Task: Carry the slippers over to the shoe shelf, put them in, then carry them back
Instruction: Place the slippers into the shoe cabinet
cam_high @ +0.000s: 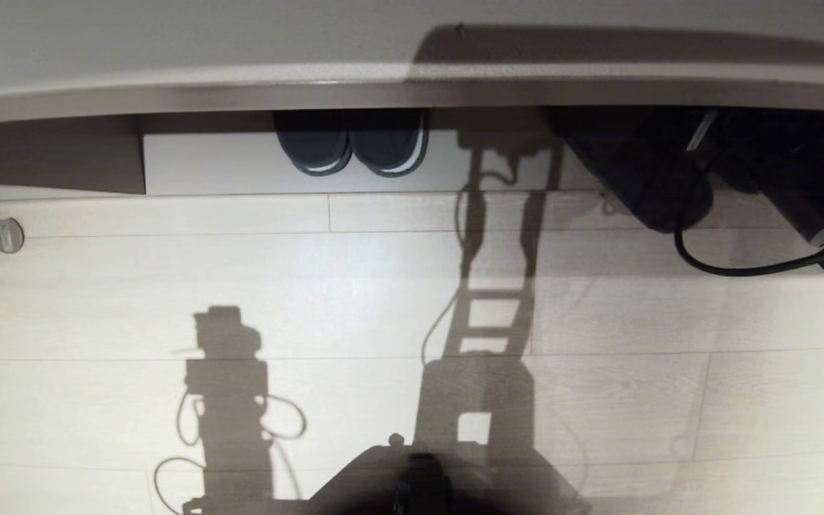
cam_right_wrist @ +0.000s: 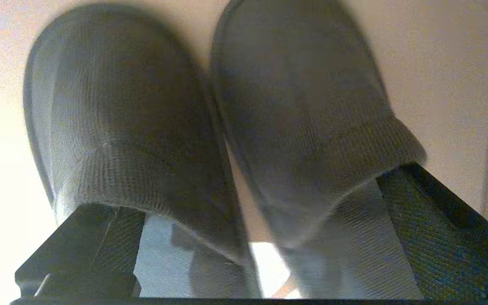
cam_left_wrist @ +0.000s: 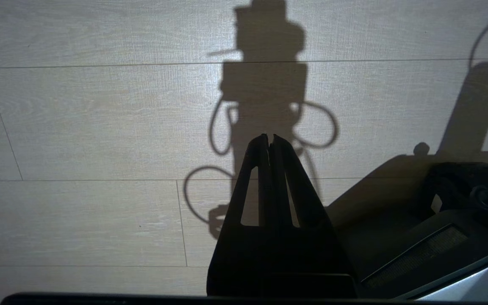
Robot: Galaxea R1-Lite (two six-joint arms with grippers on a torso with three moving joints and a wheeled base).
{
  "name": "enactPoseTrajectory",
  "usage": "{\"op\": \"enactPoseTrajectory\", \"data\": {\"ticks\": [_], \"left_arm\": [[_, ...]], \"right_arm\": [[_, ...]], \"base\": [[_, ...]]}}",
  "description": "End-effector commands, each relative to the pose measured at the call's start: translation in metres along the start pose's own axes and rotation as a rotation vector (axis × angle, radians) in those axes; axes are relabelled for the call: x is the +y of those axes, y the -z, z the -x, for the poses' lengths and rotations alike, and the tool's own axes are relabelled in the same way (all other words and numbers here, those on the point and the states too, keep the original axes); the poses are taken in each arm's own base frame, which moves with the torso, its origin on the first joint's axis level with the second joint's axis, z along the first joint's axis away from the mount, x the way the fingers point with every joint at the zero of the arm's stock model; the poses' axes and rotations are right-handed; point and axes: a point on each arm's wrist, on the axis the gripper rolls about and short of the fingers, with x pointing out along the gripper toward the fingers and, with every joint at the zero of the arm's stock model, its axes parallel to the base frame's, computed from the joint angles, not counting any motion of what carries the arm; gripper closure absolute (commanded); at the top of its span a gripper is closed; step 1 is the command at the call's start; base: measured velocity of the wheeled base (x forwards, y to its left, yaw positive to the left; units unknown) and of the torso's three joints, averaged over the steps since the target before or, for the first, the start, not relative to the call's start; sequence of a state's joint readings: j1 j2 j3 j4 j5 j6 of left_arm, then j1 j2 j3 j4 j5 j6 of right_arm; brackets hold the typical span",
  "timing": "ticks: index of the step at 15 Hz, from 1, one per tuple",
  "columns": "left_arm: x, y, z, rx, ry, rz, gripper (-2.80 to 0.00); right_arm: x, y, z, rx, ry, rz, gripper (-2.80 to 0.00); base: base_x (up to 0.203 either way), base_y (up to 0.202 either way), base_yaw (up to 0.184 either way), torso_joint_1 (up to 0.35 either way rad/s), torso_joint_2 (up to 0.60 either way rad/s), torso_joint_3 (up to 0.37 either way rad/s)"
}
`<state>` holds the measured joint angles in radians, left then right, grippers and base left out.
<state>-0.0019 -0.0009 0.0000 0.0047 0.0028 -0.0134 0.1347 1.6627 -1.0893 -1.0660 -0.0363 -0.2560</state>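
Pale plank floor [cam_high: 169, 286] runs up to the shoe shelf [cam_high: 204, 168]. The left gripper [cam_left_wrist: 269, 137] hangs closed and empty. The right gripper [cam_right_wrist: 244, 254], fingers spread wide inside both slippers [cam_right_wrist: 210, 127], could snag one pulling out. Their place in the shelf is hidden behind the arm.

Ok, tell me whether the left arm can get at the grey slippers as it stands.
Probably not. The left gripper hangs shut over the floor by the robot's base, with no slippers in its view. The slippers sit at the right gripper, its fingers spread wide in them.
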Motion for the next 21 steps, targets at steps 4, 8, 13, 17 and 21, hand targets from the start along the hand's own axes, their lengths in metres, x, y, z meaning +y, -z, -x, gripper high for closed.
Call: {"op": "enactPoseTrajectory", "data": {"ticks": [4, 8, 13, 17, 21], "left_arm": [[0.000, 0.000, 0.000, 0.001, -0.001, 0.000, 0.00], [0.000, 0.000, 0.000, 0.001, -0.001, 0.000, 0.00], [0.000, 0.000, 0.000, 0.001, -0.001, 0.000, 0.00], [0.000, 0.000, 0.000, 0.001, -0.001, 0.000, 0.00], [0.000, 0.000, 0.000, 0.001, -0.001, 0.000, 0.00]], "right_arm": [[-0.001, 0.000, -0.010, -0.008, 0.056, 0.000, -2.80], [0.000, 0.003, -0.001, 0.035, 0.043, 0.002, -2.80], [0.007, 0.015, 0.029, 0.127, 0.000, 0.000, -2.80], [0.008, 0.021, 0.035, 0.154, -0.008, 0.001, -2.80], [0.011, 0.032, 0.045, 0.205, -0.025, 0.004, -2.80]], "base": [[0.000, 0.000, 0.000, 0.000, 0.00, 0.000], [0.000, 0.000, 0.000, 0.000, 0.00, 0.000], [0.000, 0.000, 0.000, 0.000, 0.00, 0.000], [0.000, 0.000, 0.000, 0.000, 0.00, 0.000], [0.000, 0.000, 0.000, 0.000, 0.00, 0.000]]}}
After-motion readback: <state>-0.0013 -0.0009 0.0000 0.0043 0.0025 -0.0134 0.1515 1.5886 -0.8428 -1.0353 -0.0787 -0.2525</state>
